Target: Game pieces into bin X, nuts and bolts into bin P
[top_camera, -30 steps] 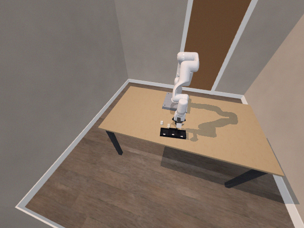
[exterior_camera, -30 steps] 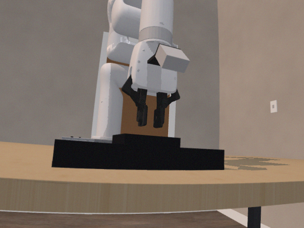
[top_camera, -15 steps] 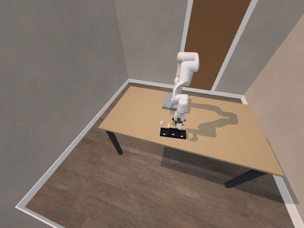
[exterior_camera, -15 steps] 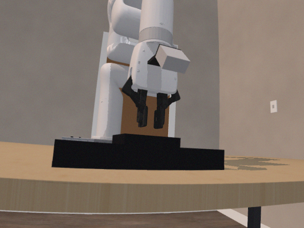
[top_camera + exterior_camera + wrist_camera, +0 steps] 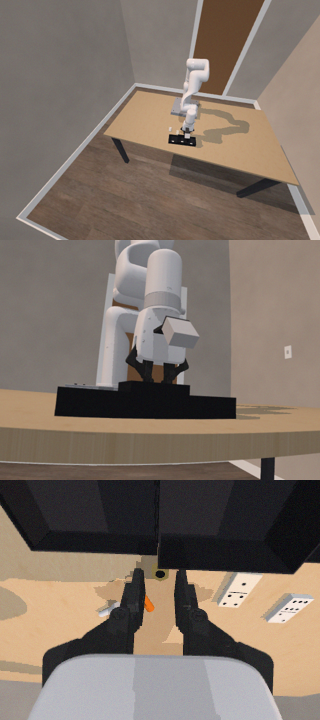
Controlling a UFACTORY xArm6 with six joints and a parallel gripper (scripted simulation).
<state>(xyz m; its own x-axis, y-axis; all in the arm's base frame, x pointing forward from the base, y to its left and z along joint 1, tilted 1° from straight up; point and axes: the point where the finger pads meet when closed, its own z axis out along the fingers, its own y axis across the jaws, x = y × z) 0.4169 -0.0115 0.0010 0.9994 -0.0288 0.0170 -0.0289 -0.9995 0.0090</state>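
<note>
My gripper (image 5: 160, 581) (image 5: 186, 133) (image 5: 157, 378) is down at the table just behind a row of black bins (image 5: 90, 525) (image 5: 192, 143) (image 5: 103, 405). Its fingers stand partly open and nothing is held between them. A small brass nut (image 5: 160, 573) lies on the table at the fingertips, close to the bin wall. An orange peg (image 5: 148, 603) lies beside the left finger, and a grey bolt (image 5: 105, 611) lies further left. Two white dominoes (image 5: 239, 590) (image 5: 290, 607) lie to the right, also seen in the top view (image 5: 177, 131) (image 5: 170, 128). I cannot read the bins' marks.
The arm's base plate (image 5: 178, 108) stands behind the gripper on the wooden table (image 5: 232, 155). The bins lie near the table's front edge. In the exterior view the bin walls hide the fingertips and the small things.
</note>
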